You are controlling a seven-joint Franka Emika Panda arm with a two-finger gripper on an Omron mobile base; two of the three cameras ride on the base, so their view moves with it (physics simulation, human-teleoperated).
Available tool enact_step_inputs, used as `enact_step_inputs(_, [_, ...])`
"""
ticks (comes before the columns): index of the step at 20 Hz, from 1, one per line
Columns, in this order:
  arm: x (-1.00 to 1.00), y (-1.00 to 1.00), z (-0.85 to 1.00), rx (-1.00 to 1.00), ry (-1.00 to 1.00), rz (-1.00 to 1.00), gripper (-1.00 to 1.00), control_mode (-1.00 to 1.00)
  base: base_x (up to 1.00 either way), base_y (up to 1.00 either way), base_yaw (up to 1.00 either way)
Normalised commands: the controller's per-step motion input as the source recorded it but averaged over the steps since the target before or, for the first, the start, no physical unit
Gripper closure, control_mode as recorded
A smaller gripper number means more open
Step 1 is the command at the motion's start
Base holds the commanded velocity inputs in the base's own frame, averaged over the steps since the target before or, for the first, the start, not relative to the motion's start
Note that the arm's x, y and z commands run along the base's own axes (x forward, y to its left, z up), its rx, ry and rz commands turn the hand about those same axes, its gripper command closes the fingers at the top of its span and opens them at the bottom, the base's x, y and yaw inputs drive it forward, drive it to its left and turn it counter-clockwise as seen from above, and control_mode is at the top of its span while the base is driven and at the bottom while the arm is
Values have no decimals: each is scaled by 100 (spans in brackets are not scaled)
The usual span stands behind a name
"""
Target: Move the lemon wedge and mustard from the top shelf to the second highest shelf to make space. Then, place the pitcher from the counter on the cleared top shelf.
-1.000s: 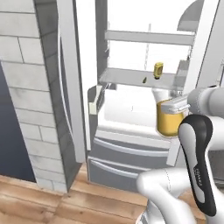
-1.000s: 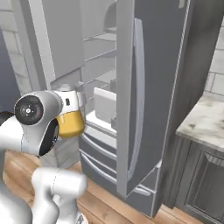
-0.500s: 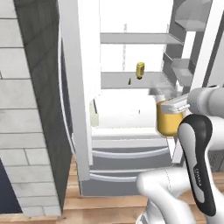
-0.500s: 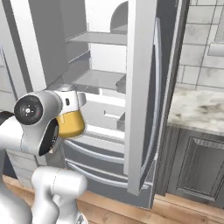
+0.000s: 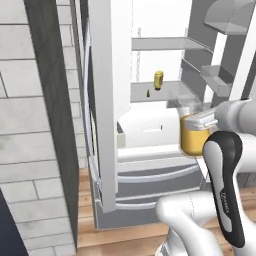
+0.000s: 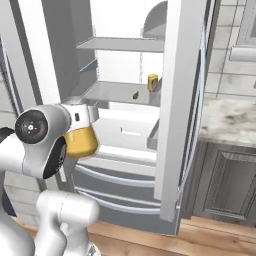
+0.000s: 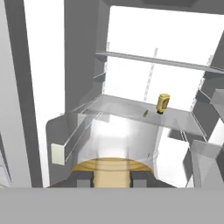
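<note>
Fridge (image 5: 107,100): open, white inside, doors swung wide.
Counter (image 6: 230,120): beige marbled slab at 3 o'clock of the fridge, dark cabinet fronts below.
Top shelf (image 6: 120,44): grey plate high in the fridge, bare on the visible part.
Second highest shelf (image 5: 165,91): grey plate below it, carrying mustard and lemon wedge.
Pitcher (image 5: 196,135): clear body, amber liquid at the base, held upright before the fridge.
Tool (image 7: 113,178): clamped on the pitcher, fingers on either side.
Mustard (image 5: 158,80): upright on the second highest shelf.
Lemon wedge (image 5: 148,93): near the mustard, at its 7 o'clock.
</note>
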Motion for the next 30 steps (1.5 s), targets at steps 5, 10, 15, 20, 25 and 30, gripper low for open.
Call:
enact_step_inputs(5, [0,0,0,0,0,0,100,100,39,2,-2])
enact_step_inputs(10, [0,0,0,0,0,0,100,100,49,0,0])
enact_step_inputs(15, [0,0,0,0,0,0,100,100,53,0,0])
enact_step_inputs(20, [0,0,0,0,0,0,100,100,54,0,-2])
enact_step_inputs(25, [0,0,0,0,0,0,100,100,53,0,-5])
enact_step_inputs(30, [0,0,0,0,0,0,100,100,49,0,-5])
